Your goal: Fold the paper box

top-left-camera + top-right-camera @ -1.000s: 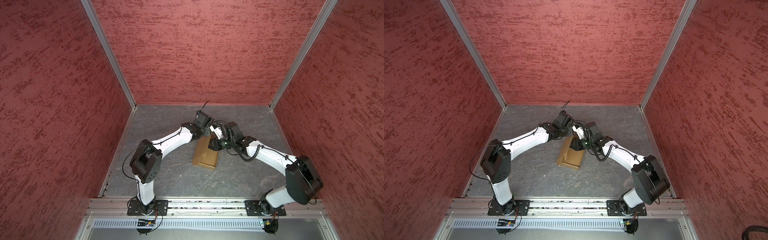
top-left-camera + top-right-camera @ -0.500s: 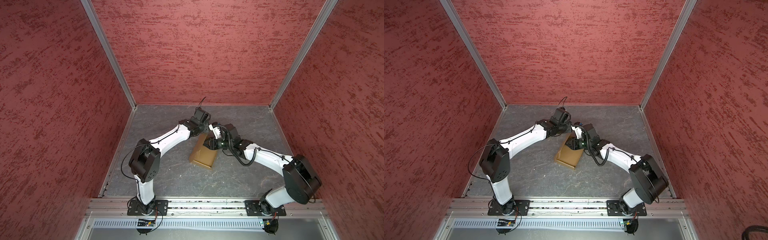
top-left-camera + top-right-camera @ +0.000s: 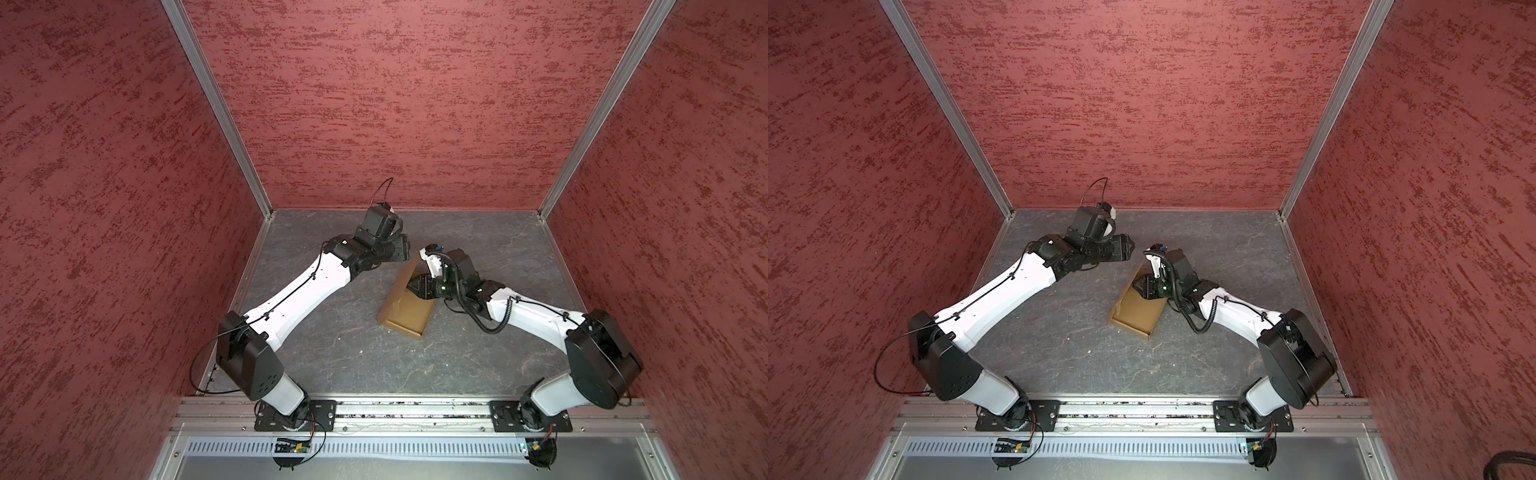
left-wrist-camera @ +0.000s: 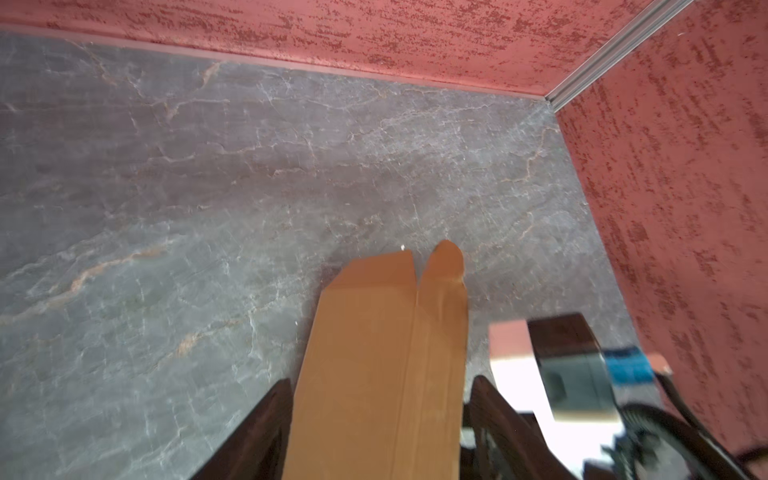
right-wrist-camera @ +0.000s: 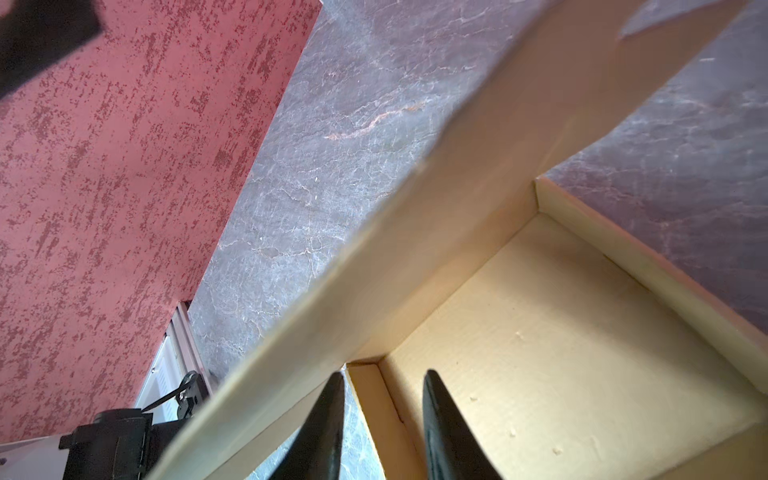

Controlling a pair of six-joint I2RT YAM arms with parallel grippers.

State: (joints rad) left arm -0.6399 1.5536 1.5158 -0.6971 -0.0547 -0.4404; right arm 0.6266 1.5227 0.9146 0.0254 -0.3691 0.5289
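Two grippers around a part-folded paper box [image 3: 409, 313]

It lies mid-table [image 3: 332, 353], one long flap [image 4: 374, 353] raised. The left gripper [image 4: 380, 382] stands wide open, clear of that flap, not pinching. The right gripper [image 5: 384, 373], narrowly parted, hovers over the box, clamping nothing.

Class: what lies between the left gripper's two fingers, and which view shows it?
Nothing; the paper box lies beyond the open left gripper, and the top right external view shows the gap.

One paper box [image 3: 405, 318], two arms [image 3: 299, 291] [image 3: 536, 316], one left hand [image 3: 404, 250], one right hand [image 3: 413, 286]
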